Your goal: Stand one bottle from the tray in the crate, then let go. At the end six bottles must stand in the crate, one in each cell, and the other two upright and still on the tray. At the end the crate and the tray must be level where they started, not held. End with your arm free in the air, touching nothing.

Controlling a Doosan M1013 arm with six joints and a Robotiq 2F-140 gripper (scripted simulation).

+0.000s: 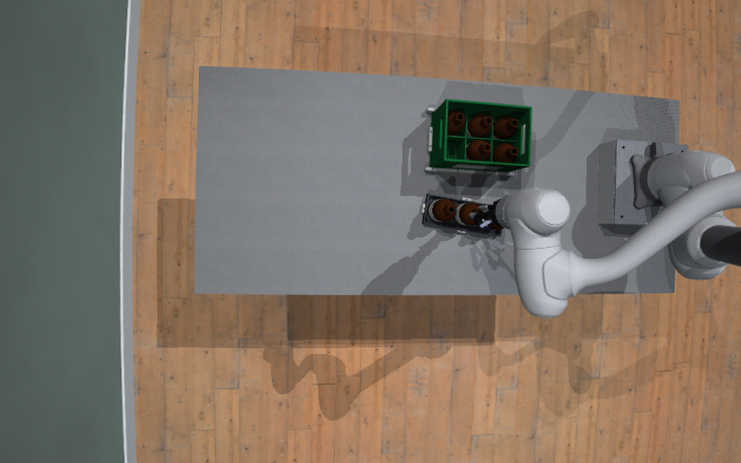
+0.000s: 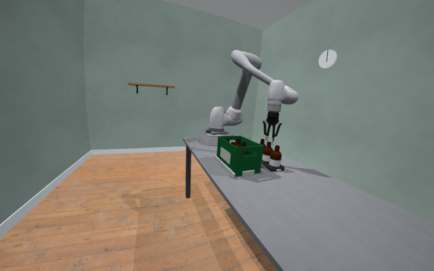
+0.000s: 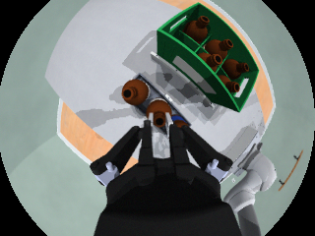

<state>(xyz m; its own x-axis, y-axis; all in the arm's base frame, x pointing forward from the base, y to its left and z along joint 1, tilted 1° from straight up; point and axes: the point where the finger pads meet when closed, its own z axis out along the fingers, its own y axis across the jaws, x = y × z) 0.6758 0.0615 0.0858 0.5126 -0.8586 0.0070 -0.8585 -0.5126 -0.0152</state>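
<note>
Even, bright light casts soft-edged arm shadows across the table toward 7 o'clock in the top view; the round wrist view bulges, edges blacked out.

The top view looks straight down from high above the whole table, the exterior view stands far off at the table's end, and the close wrist view shares the green crate with both.

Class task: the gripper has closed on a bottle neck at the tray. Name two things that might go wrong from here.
1. The gripper holds the bottle only by its neck, so it may slip or swing.
2. One cell in the green crate is free; the bottle could hit a neighbour or the dividers.
</note>
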